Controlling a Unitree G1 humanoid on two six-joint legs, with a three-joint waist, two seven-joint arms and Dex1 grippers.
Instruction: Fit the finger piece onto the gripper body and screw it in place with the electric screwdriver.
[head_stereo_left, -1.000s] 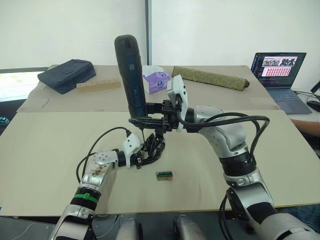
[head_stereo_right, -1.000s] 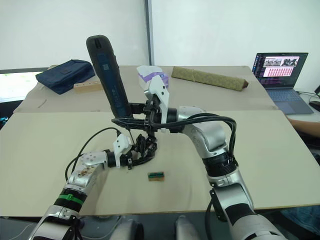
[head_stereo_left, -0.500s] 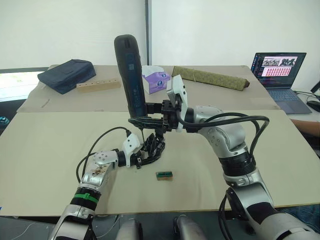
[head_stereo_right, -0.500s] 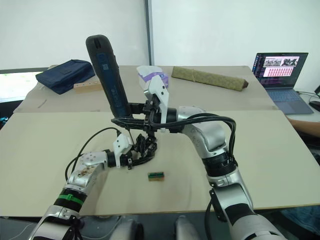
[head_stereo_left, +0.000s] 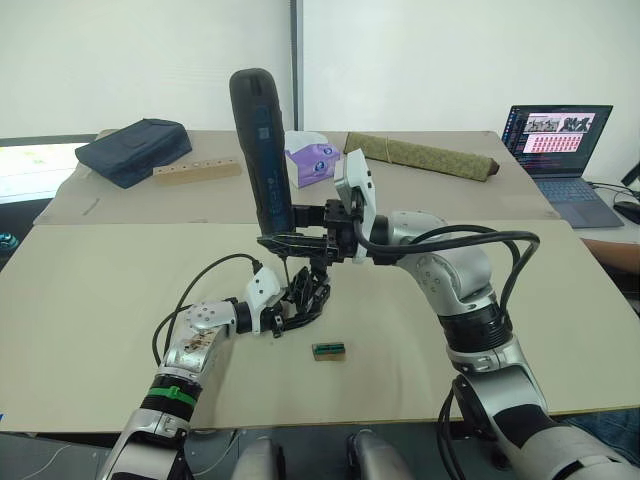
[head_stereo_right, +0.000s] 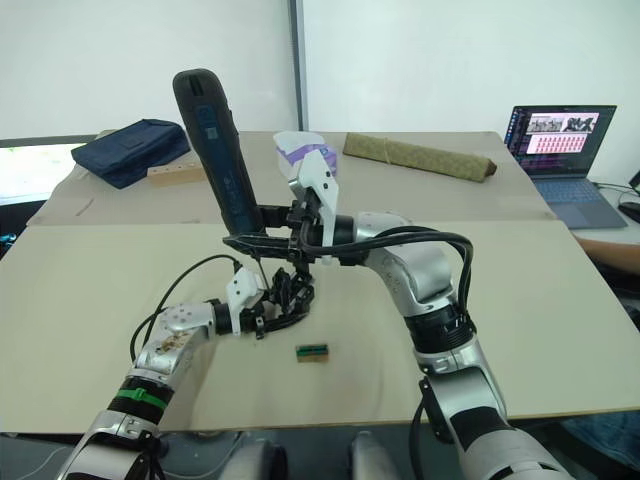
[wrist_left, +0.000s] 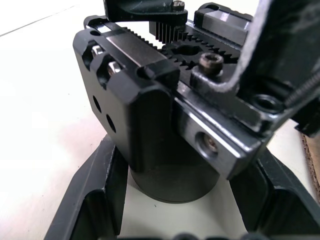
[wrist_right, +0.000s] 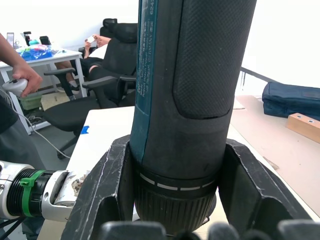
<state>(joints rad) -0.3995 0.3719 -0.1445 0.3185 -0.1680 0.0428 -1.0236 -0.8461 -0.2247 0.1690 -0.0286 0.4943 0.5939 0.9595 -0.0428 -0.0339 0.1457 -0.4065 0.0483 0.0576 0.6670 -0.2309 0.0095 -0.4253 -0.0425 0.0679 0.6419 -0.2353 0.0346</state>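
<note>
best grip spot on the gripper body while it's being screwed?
Grip the gripper body by its round cylindrical base, one finger per side, low and from the robot's left, as the left tool does. That leaves the toothed top and screws free for the electric screwdriver coming from above.

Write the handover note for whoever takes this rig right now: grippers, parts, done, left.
Left gripper: shut on the gripper body, holding it by its round base on the table.
Right gripper: shut on the electric screwdriver, held upright, rounded end up, low end just above the gripper body.
Finger piece: cannot be told apart from the black assembly; rack teeth and screw heads show on top in the left wrist view.
Done: both parts gripped, driver lined up over the body.
Left: confirm the bit sits in a screw, drive it, check the piece is tight.
Nearby: small green-and-brown block lies on the table beside the body.
</note>
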